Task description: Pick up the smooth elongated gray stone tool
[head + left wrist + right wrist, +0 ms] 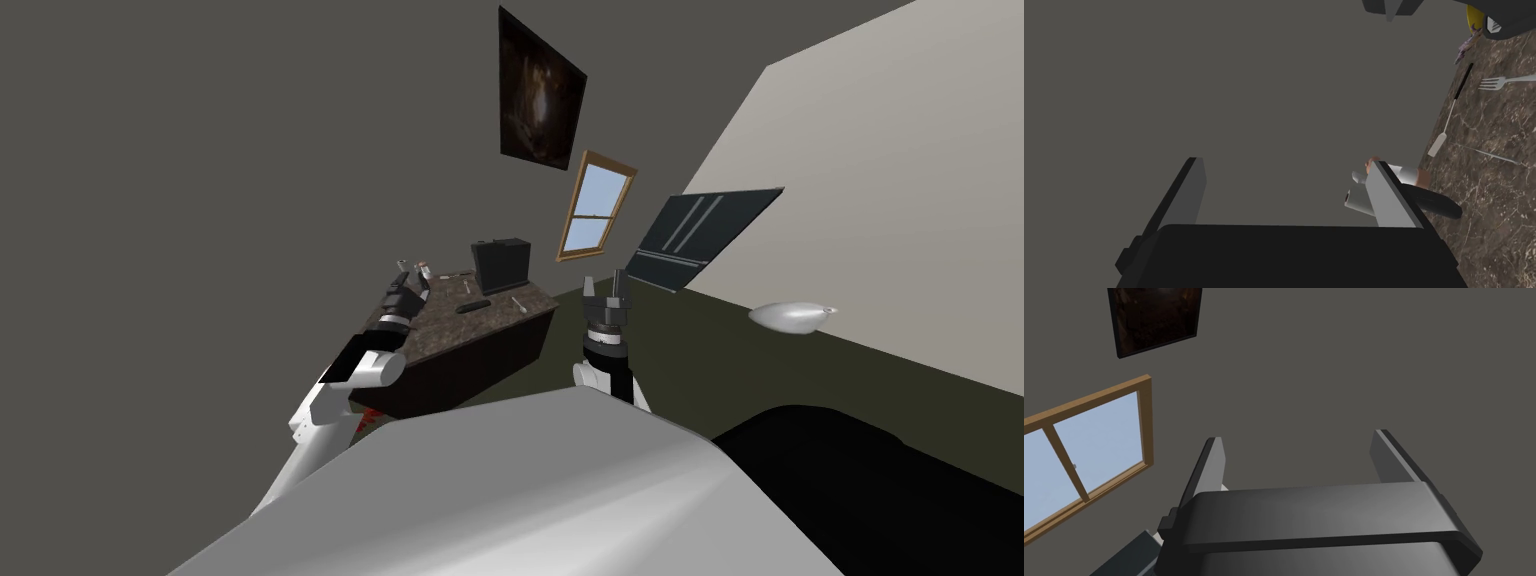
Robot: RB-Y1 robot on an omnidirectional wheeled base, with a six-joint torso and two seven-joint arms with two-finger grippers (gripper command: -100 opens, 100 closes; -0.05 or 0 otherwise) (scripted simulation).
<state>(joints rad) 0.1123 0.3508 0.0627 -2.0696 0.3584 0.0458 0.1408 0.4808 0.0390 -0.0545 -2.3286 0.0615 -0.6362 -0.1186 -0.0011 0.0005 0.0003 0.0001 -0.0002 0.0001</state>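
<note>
Both pairs of jaws stand wide open, holding nothing. At the edge of the brown marbled counter [1494, 210] the left jaws hover near a dark elongated tool [1441, 206].

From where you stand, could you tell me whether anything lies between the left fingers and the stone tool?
Yes. The dark long tool lies on the table, just past the open left fingers. A white roll and a small bottle sit at its near end, beside those fingers, and could get bumped.
</note>
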